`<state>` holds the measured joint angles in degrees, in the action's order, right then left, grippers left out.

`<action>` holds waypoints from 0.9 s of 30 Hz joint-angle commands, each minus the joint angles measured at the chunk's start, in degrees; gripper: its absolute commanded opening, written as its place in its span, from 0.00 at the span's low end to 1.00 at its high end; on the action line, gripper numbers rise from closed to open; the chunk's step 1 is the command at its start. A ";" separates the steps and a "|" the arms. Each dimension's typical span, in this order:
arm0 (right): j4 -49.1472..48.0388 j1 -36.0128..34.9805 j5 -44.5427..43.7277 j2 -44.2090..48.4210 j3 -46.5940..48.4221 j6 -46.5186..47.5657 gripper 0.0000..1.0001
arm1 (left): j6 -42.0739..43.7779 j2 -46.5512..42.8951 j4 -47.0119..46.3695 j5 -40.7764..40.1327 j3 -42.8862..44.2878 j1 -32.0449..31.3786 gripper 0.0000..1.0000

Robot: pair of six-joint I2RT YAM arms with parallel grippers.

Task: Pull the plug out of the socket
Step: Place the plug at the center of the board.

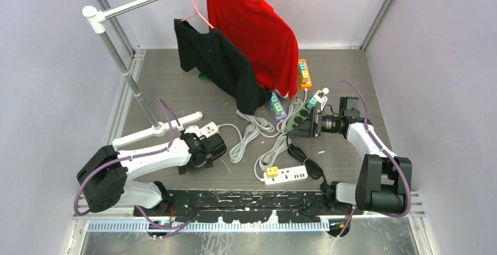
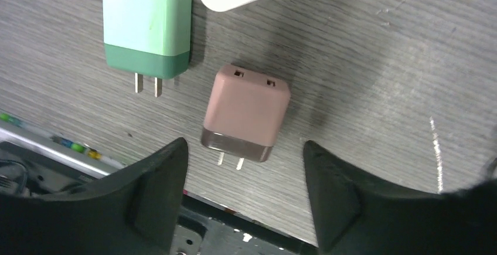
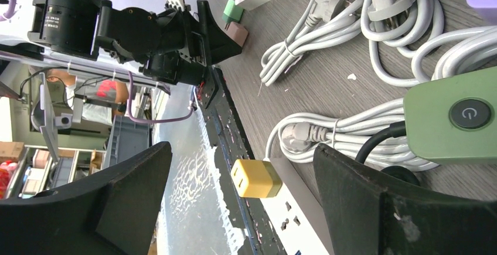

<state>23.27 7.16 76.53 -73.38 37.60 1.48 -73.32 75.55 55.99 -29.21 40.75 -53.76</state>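
Note:
A yellow plug sits in the white power strip near the front edge; both also show in the top view, the plug at the strip's left end. My right gripper is open and empty, held well above them, over a dark green strip with a power button. My left gripper is open and empty, just above the table. A pink plug lies loose between and beyond its fingers, and a green plug lies loose to its left.
Coiled white cables lie mid-table. A purple strip and an orange strip with plugs lie behind them. A clothes rack holds a red shirt and a black one. Another white strip lies by the left gripper.

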 commanded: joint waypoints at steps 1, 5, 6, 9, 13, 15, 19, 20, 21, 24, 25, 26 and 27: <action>0.14 0.24 0.88 1.57 0.71 1.24 0.95 | -2.03 -1.53 0.58 -0.90 0.67 0.67 0.79; 0.43 0.39 0.87 1.69 0.81 1.49 0.96 | 0.72 -1.16 2.44 0.30 3.96 0.66 0.87; 0.65 0.48 0.82 1.75 0.92 1.86 0.96 | 2.01 -0.99 2.92 0.90 5.34 0.67 0.91; 3.39 0.70 0.33 1.98 1.80 4.61 0.97 | 5.91 -0.36 4.22 3.02 9.50 0.67 0.93; 10.66 0.84 -1.66 2.72 3.92 12.29 0.99 | 11.02 -0.67 3.88 6.07 14.31 0.65 0.94; 16.07 0.86 -2.86 3.02 5.47 17.81 1.00 | 13.84 -1.40 2.41 7.89 15.67 0.59 0.94; 25.72 0.89 -5.36 2.96 8.85 29.16 1.00 | 19.28 -5.08 -5.11 13.66 15.19 0.58 0.94; 28.05 0.87 -5.86 2.61 9.72 32.05 1.00 | 20.28 -6.35 -7.62 15.45 14.39 0.51 0.94; 30.37 0.84 -6.39 2.17 10.89 34.82 1.00 | 21.39 -7.70 -11.28 17.00 13.14 0.50 0.94; 39.85 0.84 -7.92 -0.17 14.74 46.26 1.00 | 22.92 -11.99 -21.14 21.71 9.04 0.52 0.91; 43.55 0.83 -8.21 -1.09 16.01 50.50 1.00 | 23.11 -13.44 -24.29 23.02 7.66 0.56 0.90; 46.66 0.84 -8.31 -2.07 17.37 54.97 1.00 | 23.13 -14.74 -27.37 24.14 6.20 0.56 0.89; 50.46 0.84 -8.39 -3.19 18.53 59.46 1.00 | 23.06 -16.02 -30.49 25.30 4.78 0.57 0.88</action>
<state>56.73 7.73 69.25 -73.67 50.43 39.38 -53.30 64.40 42.24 -11.22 49.89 -53.39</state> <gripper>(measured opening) 0.999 0.904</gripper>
